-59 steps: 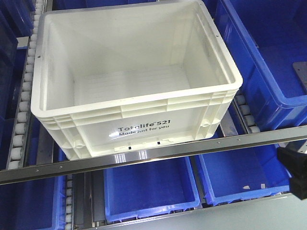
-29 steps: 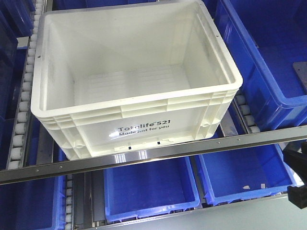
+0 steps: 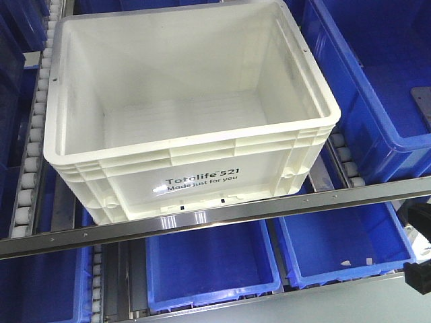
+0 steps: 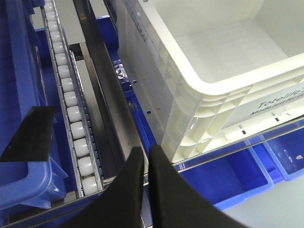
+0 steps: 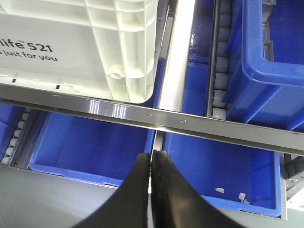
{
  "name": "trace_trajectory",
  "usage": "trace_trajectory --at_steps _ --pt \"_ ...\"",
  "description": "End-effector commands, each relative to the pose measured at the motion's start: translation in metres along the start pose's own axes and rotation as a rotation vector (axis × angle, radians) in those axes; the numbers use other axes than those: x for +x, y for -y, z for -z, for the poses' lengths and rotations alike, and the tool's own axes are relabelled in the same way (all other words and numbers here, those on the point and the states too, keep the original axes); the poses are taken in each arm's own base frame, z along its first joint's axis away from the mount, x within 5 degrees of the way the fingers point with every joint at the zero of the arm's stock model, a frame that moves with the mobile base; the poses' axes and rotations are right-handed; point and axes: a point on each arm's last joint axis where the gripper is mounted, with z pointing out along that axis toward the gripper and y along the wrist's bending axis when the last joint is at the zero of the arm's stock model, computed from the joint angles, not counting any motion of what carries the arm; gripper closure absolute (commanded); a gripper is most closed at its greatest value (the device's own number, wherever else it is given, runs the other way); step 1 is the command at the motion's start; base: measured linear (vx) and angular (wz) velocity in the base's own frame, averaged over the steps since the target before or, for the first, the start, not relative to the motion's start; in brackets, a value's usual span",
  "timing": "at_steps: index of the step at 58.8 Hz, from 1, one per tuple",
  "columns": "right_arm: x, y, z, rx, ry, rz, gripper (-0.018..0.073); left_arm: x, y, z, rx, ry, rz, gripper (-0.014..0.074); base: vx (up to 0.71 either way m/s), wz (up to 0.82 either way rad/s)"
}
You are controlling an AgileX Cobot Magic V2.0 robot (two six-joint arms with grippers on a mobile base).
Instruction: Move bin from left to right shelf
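Shelving: roller tracks [image 3: 34, 145] and steel front rail [image 3: 222, 214], blue bins [image 3: 377, 87] alongside and on level below.

White bin [image 3: 182, 114] on upper level, front wall with black print against rail, roller tracks on both sides. Empty inside. Not yet moved; task at its start.

Left gripper [image 4: 146, 164]: fingers pressed nearly together, thin slit only, holding nothing. Low, in front of rail, beside bin's front-left corner, not touching.

Right gripper [image 5: 151, 164]: fingers together, nothing held. Below and in front of rail, under bin's front-right corner [image 5: 128, 78], apart from it. Dark gripper body also at lower right edge of front view [image 3: 417, 269].

Handling, judged: rigid plastic, ribbed walls, thick rim; likely light while empty but too wide for one gripper. Smooth walls probably slippery. Best hold probably under ribbed rim at two opposite sides, one gripper each, fingers opened first. Rollers should let it slide forward; front rail must be cleared by lifting. Risk: tilting if lift uneven.
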Motion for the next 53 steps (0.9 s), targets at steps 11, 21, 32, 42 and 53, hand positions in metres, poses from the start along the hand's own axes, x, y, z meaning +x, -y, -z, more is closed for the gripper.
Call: trace_trajectory --at_steps 11,21,32,42,53 --pt "-0.012 0.001 0.005 0.007 0.079 0.01 0.0567 -0.007 -0.001 0.007 -0.01 0.108 -0.027 0.0598 0.0 0.0" --pt "-0.012 0.001 0.005 0.006 0.079 0.009 0.0567 0.014 -0.009 -0.001 -0.11 0.313 -0.028 0.0598 0.0 0.0" --pt "-0.012 0.001 0.005 0.006 0.079 0.01 0.0567 0.063 -0.018 -0.028 -0.238 0.47 0.007 0.0598 0.0 0.0" --pt "-0.012 0.001 0.005 0.006 0.079 0.01 0.0567 0.097 -0.023 -0.044 -0.316 0.556 0.024 0.0598 0.0 0.0" --pt "-0.012 0.001 0.005 0.007 0.079 0.011 0.0567 0.115 -0.024 -0.053 -0.344 0.599 0.038 0.0598 0.0 0.0"
